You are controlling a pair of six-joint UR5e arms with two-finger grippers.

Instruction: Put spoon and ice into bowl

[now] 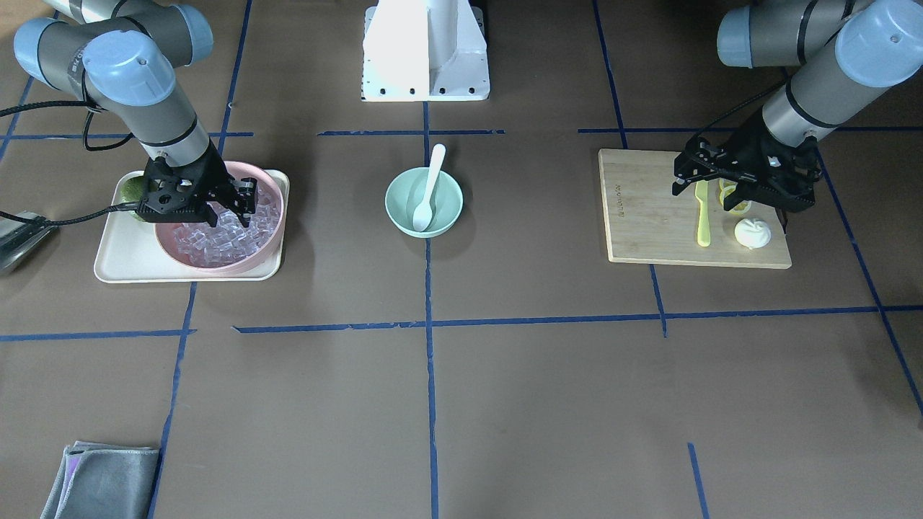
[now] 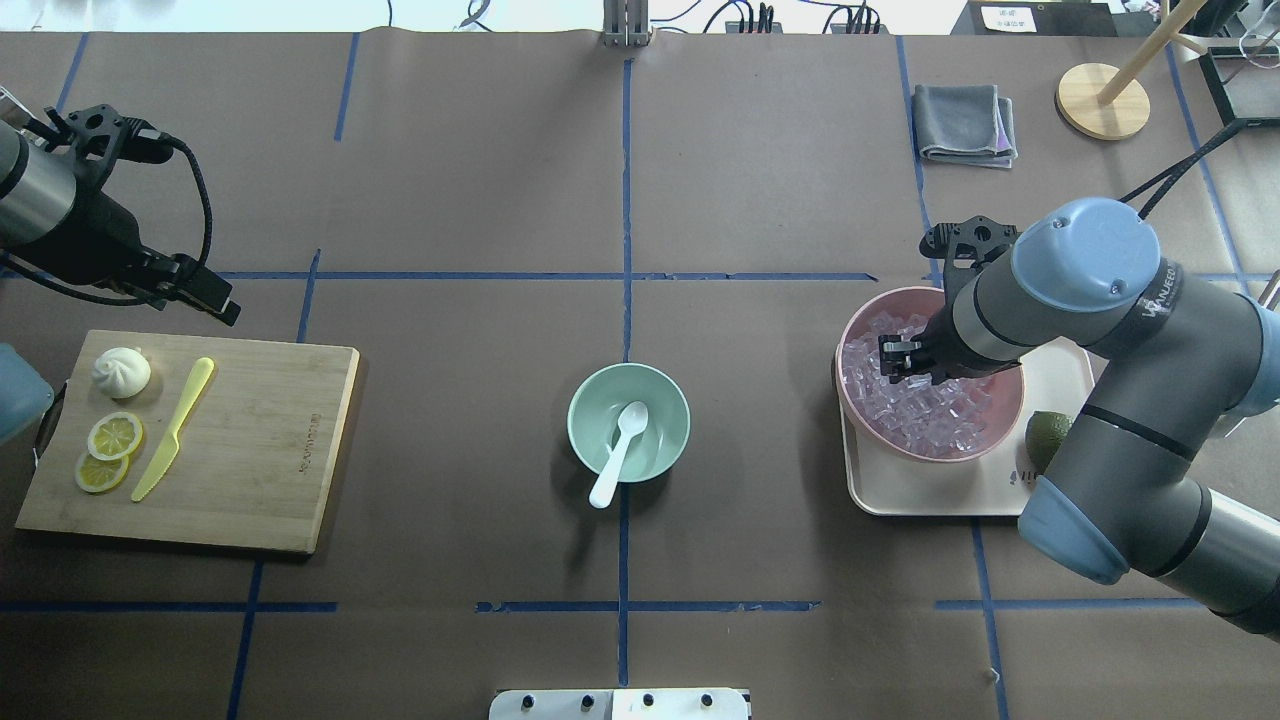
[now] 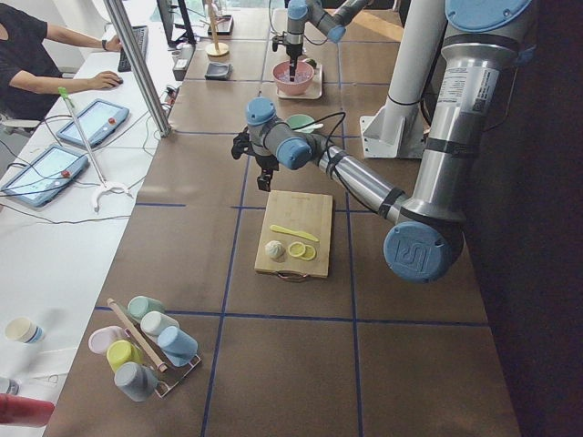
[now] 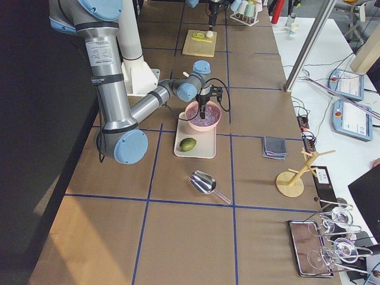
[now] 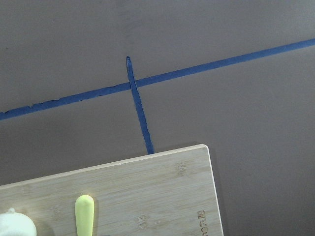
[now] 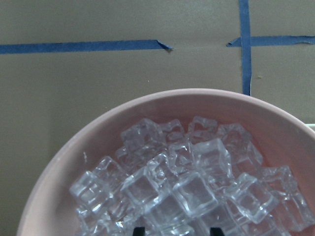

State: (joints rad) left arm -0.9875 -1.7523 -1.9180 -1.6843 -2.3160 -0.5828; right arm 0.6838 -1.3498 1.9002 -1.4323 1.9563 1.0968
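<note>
Already the white plastic spoon (image 2: pixel 620 450) lies in the mint-green bowl (image 2: pixel 660 400) at the middle of the table, its oval scoop down inside and its slim handle resting on the rim and jutting past it on the robot's side. No ice can be seen in that bowl. The clear ice cubes (image 6: pixel 192 191) are heaped in the wider pink bowl (image 2: pixel 860 330), which sits on a cream tray (image 2: pixel 940 495) well to the robot's right of the mint-green bowl, beside a green fruit (image 2: pixel 1045 440) on the same tray.

The right gripper (image 6: pixel 177 230) points straight down into the pink bowl. In its wrist view the two dark fingertips (image 6: pixel 140 230) stand apart, right at the top of the heap, with cubes lying between and all around them. None is visibly pinched, so the jaws read as released.

The left gripper (image 2: pixel 222 305) hangs over the bamboo cutting board (image 2: pixel 260 440) near its far edge, well apart from spoon, ice and bowl. Its fingers are parted wide. On the board lie a yellow-green plastic knife (image 2: pixel 175 430), two lemon slices (image 2: pixel 113 436) and a white bun (image 2: pixel 121 371).
</note>
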